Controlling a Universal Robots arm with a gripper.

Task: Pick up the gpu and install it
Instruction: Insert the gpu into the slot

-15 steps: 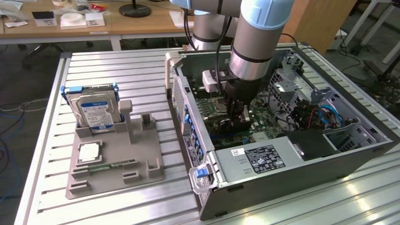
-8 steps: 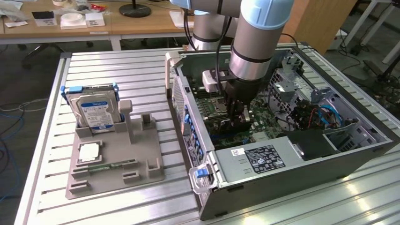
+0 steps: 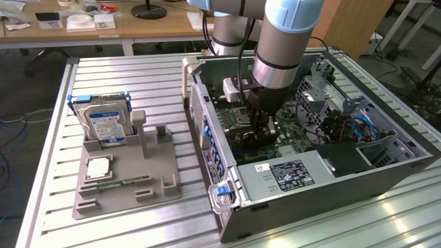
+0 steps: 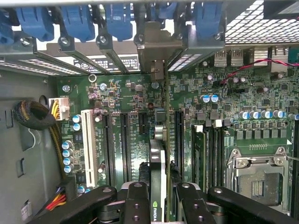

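The gpu stands on edge over the motherboard's expansion slots, seen edge-on in the wrist view. Its silver bracket sits against the rear slot openings of the case. My gripper is shut on the card, with a black finger on one face and another on the opposite face. In the exterior view my gripper reaches straight down into the open computer case, low over the motherboard, with the gpu dark below it. Whether the card's edge is fully in its slot I cannot tell.
A white slot, black slots and the CPU socket flank the card. Blue latches line the rear. The power supply is close by. On the exterior view's left, a grey fixture holds a hard drive and a memory stick.
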